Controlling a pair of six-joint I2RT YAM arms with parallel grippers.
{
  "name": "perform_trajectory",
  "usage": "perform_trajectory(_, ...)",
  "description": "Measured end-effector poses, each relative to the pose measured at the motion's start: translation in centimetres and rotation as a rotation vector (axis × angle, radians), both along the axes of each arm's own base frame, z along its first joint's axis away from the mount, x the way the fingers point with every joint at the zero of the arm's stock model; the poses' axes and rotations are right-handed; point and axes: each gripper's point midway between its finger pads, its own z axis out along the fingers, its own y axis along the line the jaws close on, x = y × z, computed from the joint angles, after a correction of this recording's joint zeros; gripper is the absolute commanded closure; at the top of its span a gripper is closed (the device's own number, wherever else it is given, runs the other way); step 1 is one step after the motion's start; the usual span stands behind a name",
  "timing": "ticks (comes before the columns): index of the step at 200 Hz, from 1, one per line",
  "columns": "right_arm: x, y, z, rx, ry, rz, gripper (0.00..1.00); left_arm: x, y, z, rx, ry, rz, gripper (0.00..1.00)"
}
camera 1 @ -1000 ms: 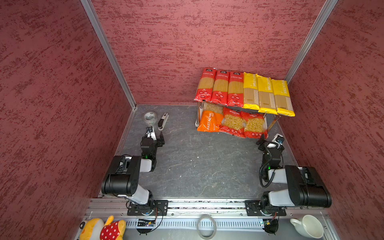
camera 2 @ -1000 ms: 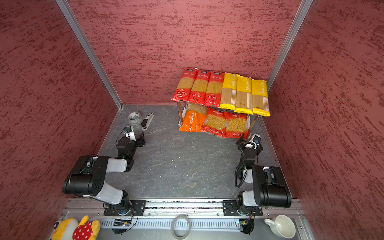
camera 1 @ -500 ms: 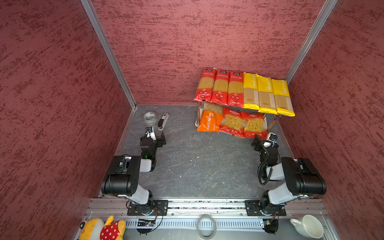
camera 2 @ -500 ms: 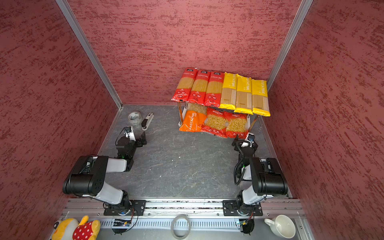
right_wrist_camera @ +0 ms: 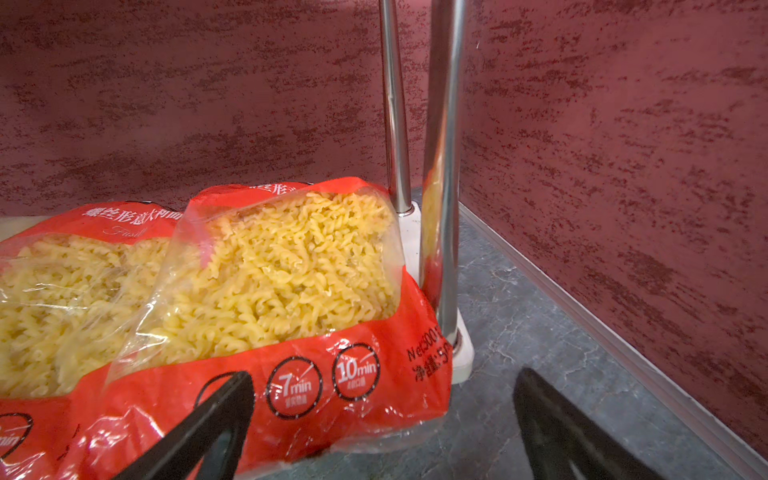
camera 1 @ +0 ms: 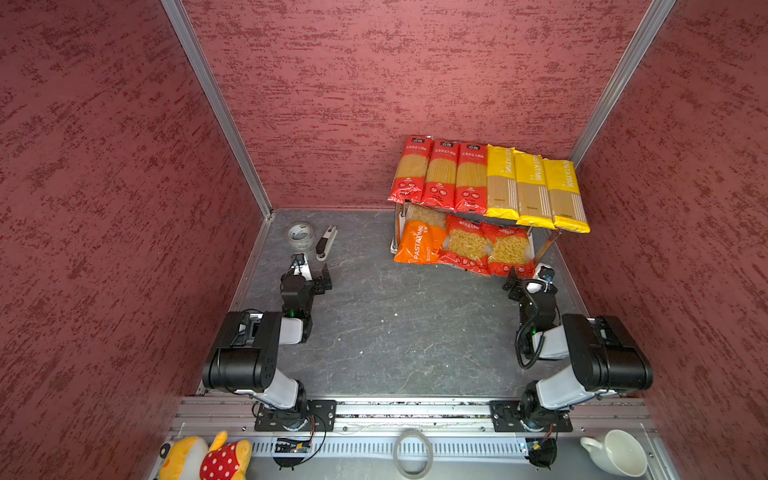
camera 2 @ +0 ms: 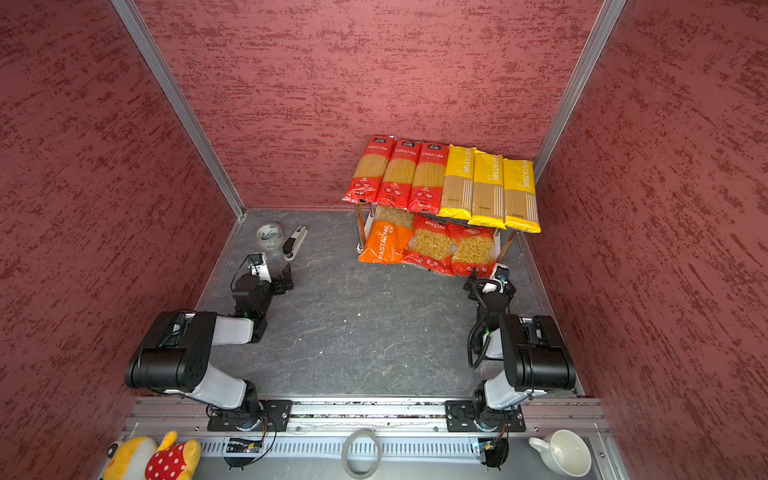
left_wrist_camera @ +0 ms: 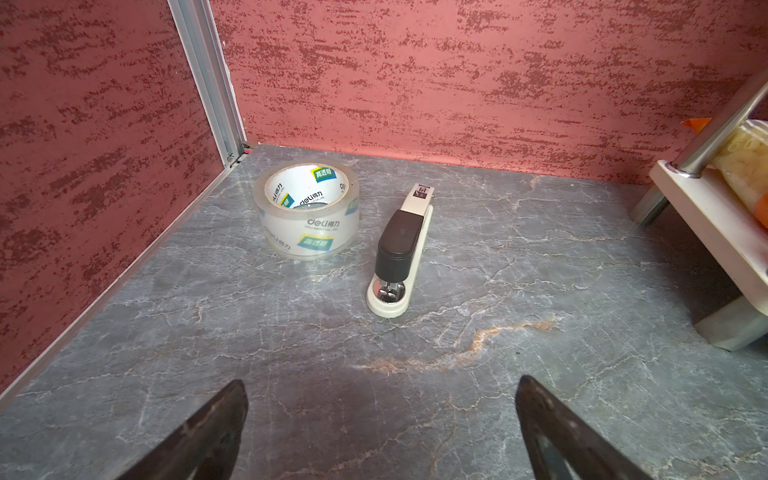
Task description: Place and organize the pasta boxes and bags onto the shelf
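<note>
All nine packs [camera 1: 469,178] are seen on the shelf [left_wrist_camera: 706,220], the left gripper [left_wrist_camera: 380,384] and right gripper [right_wrist_camera: 384,380] are spread and empty, so stowing is judged done and only retreat needed.

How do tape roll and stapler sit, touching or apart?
Apart. Left wrist view shows bare grey tabletop between the clear tape roll and the stapler.

The shelf [camera 2: 360,226] has two tiers.
- Upper tier: three red spaghetti packs [camera 2: 395,174], then three yellow spaghetti packs [camera 2: 488,187].
- Lower tier: orange pack [camera 2: 384,243] and two red short-pasta packs [camera 2: 453,249].

The left gripper [camera 2: 273,272] and right gripper [camera 2: 485,277] sit low over the worktop [camera 2: 353,332], spread wide and empty.
</note>
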Motion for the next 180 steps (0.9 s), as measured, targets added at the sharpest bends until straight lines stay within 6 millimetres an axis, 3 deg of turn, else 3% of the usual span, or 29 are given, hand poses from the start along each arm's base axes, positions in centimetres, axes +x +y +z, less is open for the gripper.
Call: perform_trajectory(180, 1.0, 0.6, 0.2, -0.011, 0.018, 0.013, 0.01, 0.0, 0.0, -0.1, 0.000, 0.003, 0.000, 0.00)
